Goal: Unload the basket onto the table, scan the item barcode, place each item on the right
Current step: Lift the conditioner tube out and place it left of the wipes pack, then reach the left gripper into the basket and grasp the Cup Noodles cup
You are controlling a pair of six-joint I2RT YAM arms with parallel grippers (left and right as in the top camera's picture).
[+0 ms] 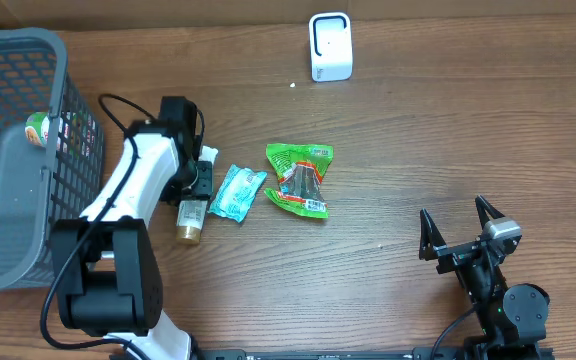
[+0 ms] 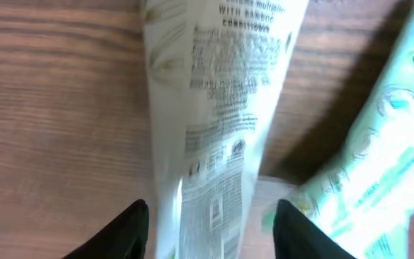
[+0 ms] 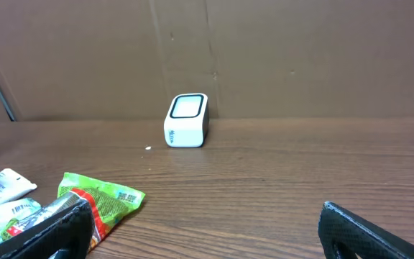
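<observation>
A white tube (image 1: 192, 210) with a gold cap lies on the wooden table, its printed back facing up (image 2: 218, 108). My left gripper (image 1: 200, 181) hovers over the tube, with its fingers either side and a gap showing on both (image 2: 210, 223). The jaws are open and do not hold it. The white barcode scanner (image 1: 330, 46) stands at the far edge of the table (image 3: 187, 120). My right gripper (image 1: 455, 212) rests at the near right, wide open and empty (image 3: 207, 230).
A teal packet (image 1: 236, 192) lies just right of the tube (image 2: 379, 158). Beyond it is a green snack bag (image 1: 302, 178), also in the right wrist view (image 3: 99, 201). A grey basket (image 1: 13, 150) holding a small item stands at the left edge.
</observation>
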